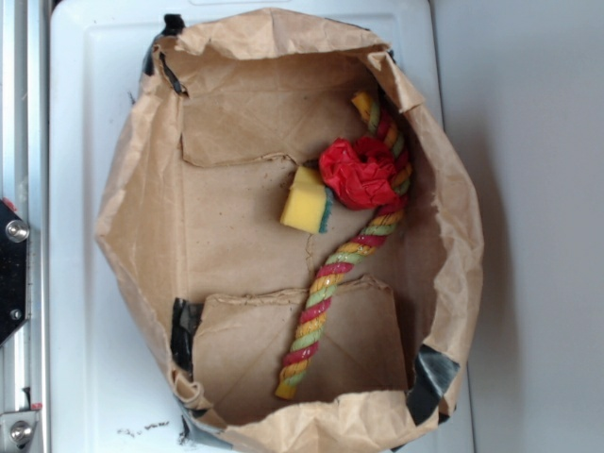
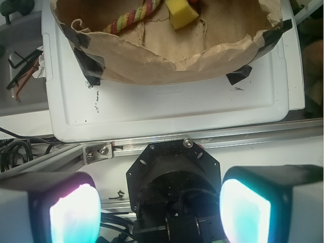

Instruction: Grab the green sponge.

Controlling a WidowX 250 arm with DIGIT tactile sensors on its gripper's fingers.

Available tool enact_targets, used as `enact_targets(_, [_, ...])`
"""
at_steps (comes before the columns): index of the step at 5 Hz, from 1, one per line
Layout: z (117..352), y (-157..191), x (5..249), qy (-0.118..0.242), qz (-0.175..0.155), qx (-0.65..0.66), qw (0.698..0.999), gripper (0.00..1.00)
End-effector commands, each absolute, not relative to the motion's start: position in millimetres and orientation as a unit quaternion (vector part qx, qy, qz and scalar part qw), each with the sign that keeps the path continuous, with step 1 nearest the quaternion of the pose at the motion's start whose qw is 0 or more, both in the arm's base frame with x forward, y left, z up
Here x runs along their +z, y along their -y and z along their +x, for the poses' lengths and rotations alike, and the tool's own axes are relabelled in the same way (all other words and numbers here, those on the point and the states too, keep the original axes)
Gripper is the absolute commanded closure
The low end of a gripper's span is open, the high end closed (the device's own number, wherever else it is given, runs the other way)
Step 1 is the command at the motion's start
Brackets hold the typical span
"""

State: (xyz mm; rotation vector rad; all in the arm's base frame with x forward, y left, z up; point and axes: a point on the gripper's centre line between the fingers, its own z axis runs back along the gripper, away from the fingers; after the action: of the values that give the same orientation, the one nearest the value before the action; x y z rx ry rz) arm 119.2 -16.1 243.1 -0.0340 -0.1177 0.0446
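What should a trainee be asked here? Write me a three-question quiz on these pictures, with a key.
1. True or false: the green sponge lies outside the paper bag.
2. What sits next to the sponge's green face? A) a blue cup B) the red ruffled ball C) a metal spoon
3. In the wrist view, is the hand open or shut, and does it hold anything?

Key: 1 false, the sponge is on the bag's floor. 2 B. 3 open, holding nothing.
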Motion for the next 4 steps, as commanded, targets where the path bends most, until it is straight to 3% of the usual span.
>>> enact_targets(1, [119.2,16.1,243.1,0.059,-0.017,0.022,0.998,0.0])
enact_targets(4, [186.4,-25.2,226.0,0.084,0.022,0.07,0.994,0.0])
